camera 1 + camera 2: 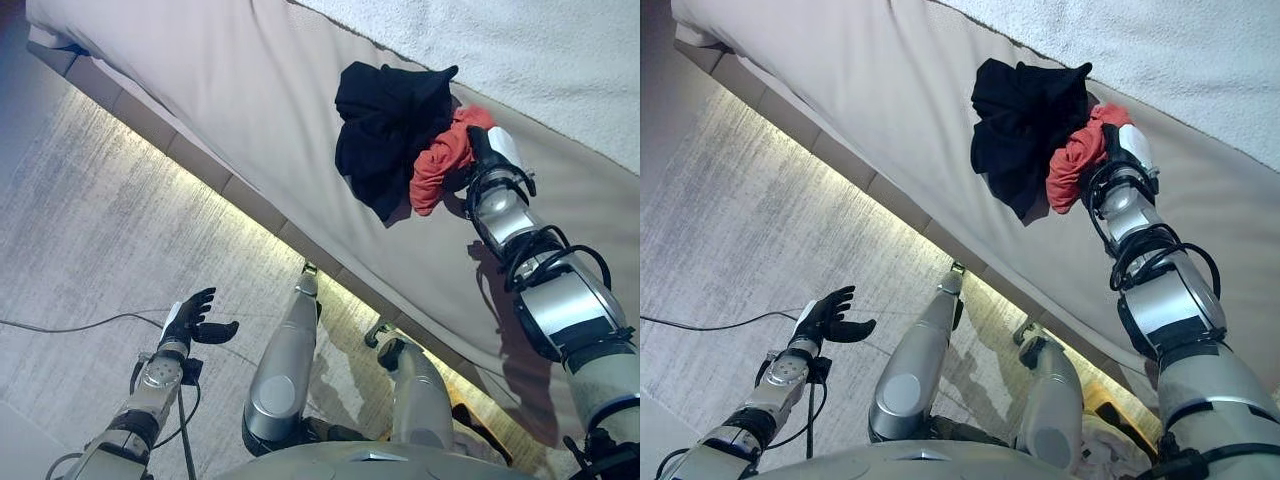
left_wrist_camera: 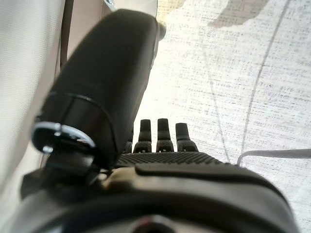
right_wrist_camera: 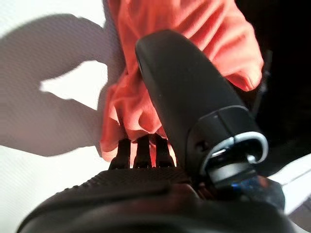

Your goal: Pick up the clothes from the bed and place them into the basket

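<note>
A black garment [image 1: 385, 120] lies crumpled on the beige bed [image 1: 230, 70], and a red garment [image 1: 445, 155] is bunched against its right side. My right hand [image 1: 492, 150] reaches onto the bed and rests against the red garment [image 3: 194, 29] from the right. The right wrist view shows this hand [image 3: 189, 97] pushed into the red folds, with its fingers open. My left hand [image 1: 195, 320] hangs open over the floor at the lower left, holding nothing; its fingers [image 2: 163, 133] are straight. A basket partly shows at the bottom, right of my legs.
A white textured blanket [image 1: 520, 50] covers the bed beyond the clothes. The bed's lower edge [image 1: 200, 165] runs diagonally with a lit strip beneath it. Pale grey carpet [image 1: 90, 220] spreads to the left of the bed.
</note>
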Robot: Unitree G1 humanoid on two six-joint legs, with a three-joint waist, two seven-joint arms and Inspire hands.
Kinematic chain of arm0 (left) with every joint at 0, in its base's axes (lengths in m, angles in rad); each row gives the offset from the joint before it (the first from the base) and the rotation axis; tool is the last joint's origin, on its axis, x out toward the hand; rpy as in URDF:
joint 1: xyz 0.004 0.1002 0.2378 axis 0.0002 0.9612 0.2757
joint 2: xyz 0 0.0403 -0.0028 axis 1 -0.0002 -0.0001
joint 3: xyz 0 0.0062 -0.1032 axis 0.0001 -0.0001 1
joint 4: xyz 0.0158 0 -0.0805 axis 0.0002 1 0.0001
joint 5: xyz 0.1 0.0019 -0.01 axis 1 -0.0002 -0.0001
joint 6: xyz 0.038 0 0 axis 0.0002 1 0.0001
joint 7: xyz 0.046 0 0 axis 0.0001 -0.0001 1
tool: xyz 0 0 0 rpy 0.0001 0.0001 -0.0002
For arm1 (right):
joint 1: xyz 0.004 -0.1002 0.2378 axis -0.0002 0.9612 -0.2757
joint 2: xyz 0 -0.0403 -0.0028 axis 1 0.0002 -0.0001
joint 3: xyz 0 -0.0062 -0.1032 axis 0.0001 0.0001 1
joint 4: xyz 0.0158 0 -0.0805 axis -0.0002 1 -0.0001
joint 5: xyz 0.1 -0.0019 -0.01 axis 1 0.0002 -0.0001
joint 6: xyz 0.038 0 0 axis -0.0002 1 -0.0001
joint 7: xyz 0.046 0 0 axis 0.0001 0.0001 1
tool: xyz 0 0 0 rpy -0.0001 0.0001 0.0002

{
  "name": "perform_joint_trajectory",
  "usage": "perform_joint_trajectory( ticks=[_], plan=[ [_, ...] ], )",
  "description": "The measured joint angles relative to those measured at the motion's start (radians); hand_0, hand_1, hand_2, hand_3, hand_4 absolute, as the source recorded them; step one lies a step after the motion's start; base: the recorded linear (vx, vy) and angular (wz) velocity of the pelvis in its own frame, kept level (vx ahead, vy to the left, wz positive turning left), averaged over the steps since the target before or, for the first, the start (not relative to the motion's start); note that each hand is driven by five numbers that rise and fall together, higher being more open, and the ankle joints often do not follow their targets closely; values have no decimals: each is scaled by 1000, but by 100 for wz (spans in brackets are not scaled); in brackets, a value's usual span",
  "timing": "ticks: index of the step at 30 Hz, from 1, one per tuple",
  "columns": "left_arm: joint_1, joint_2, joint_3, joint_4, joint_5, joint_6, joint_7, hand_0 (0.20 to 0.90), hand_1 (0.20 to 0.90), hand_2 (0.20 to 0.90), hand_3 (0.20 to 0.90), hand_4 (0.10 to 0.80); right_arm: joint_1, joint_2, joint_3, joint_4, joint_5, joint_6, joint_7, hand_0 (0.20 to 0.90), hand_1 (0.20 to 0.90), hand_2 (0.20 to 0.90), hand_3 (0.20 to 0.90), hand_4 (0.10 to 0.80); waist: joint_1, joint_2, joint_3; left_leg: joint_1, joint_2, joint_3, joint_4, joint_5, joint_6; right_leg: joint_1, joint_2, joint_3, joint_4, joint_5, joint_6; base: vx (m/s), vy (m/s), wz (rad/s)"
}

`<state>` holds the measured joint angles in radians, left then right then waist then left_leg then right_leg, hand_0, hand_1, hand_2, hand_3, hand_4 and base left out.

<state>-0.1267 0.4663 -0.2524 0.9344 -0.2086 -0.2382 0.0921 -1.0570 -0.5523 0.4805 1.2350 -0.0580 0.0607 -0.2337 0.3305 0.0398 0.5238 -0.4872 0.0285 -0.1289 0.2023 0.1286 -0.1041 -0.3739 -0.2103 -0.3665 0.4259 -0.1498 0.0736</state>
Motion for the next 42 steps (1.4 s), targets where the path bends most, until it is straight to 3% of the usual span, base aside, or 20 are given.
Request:
perform_joint_trajectory(
  ticks=[6,14,22,25,27,28,33,36,39,40,41,42],
  plan=[
    [7,16,1,-48,-7,17,-13,900,900,900,900,800,-4,-14,-5,10,73,1,33,300,300,300,200,100,-4,2,-1,7,8,-2,6,-1,1,-13,-2,2,50,-26,-20,23,-8,0],
    [15,18,4,-59,-8,21,-21,900,900,900,900,800,47,-21,-58,14,228,-54,43,300,300,300,200,100,-5,6,0,48,21,15,16,-10,9,21,9,20,44,-26,-23,-32,-1,-8],
    [82,12,18,-54,-5,5,-21,900,900,900,900,800,214,-28,-262,-94,423,-132,37,300,300,300,200,100,-29,6,-2,148,41,42,-26,-16,14,126,35,33,-45,-14,-40,37,21,-8],
    [125,-17,39,-52,4,-11,-20,900,900,900,900,800,352,-28,-329,-231,454,-151,12,300,300,300,200,100,-47,9,-14,223,43,63,-87,-13,20,196,48,47,-120,5,-33,33,96,-12],
    [159,-58,51,-45,18,-11,-19,900,900,900,900,800,447,-26,-338,-325,472,-153,-3,300,300,300,200,100,-81,8,-65,253,45,79,-126,-9,27,229,49,54,-183,37,-21,81,72,-13],
    [164,-87,64,-32,23,-12,-12,900,900,900,900,800,497,-16,-355,-381,477,-156,-12,300,300,300,200,100,-90,13,-78,281,40,87,-148,15,47,265,58,54,-220,62,-1,75,28,-14],
    [201,-186,60,-2,92,-9,66,900,900,900,900,800,765,109,-381,-615,509,-182,-46,300,300,300,200,100,-172,-36,-212,410,33,137,-238,15,48,412,75,82,-408,122,20,44,55,-19],
    [234,-201,61,4,104,-2,90,900,900,900,900,800,909,205,-385,-694,511,-194,-44,300,300,300,200,100,-229,-87,-295,460,31,171,-266,15,49,452,82,105,-451,122,20,-47,93,-27],
    [234,-206,63,12,115,-2,92,900,900,900,900,800,989,254,-398,-695,521,-202,-50,300,300,300,200,100,-265,-113,-320,499,37,183,-258,12,47,476,85,133,-461,122,20,-8,141,-38],
    [237,-208,64,20,120,-1,98,900,900,900,900,800,1016,270,-397,-695,531,-205,-64,300,300,300,200,100,-274,-117,-331,512,41,185,-241,-5,38,475,86,162,-464,121,19,10,214,-78],
    [240,-208,74,37,120,0,103,900,900,900,900,800,1032,295,-396,-690,532,-206,-80,300,300,300,200,100,-267,-124,-335,516,37,156,-200,-23,46,474,85,209,-459,124,14,-32,209,-120],
    [240,-208,73,44,119,4,108,900,900,900,900,800,1044,311,-390,-690,532,-206,-88,300,300,300,200,100,-267,-131,-336,515,28,106,-134,-49,75,472,83,268,-457,134,1,-103,221,-198]
  ],
)
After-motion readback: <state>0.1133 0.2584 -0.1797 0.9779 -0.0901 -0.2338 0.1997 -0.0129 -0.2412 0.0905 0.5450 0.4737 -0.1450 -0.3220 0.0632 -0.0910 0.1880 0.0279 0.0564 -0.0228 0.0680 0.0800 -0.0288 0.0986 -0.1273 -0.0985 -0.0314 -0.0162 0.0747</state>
